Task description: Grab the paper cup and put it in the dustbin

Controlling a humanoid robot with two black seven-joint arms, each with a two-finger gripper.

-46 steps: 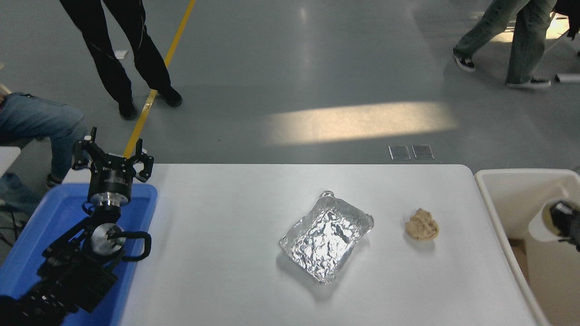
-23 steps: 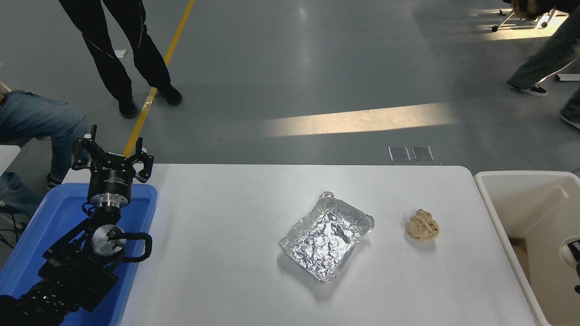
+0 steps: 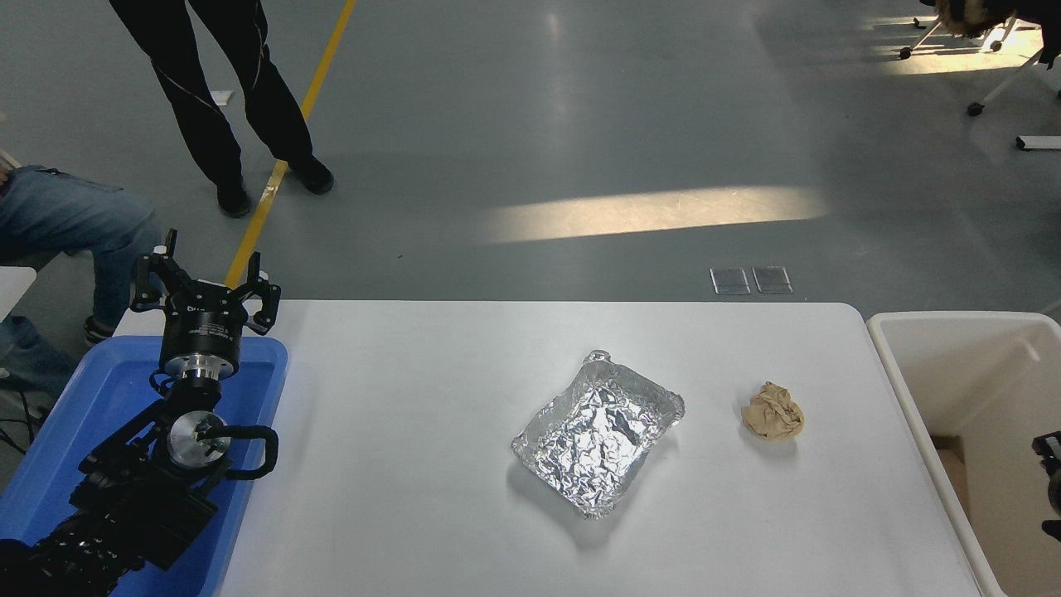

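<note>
The cup is out of view. The dustbin (image 3: 937, 365) stands just off the table's right edge, and over it a sliver of the right gripper (image 3: 1051, 473) shows at the frame's right edge; whether its fingers are clenched or released cannot be told. On the table (image 3: 414, 464), a brown paper ball (image 3: 772, 411) lies near the right edge, with a foil tray (image 3: 598, 431) nearer the middle. At the left edge, the left gripper (image 3: 205, 292) hangs with fingers spread above a blue tray (image 3: 257, 390).
</note>
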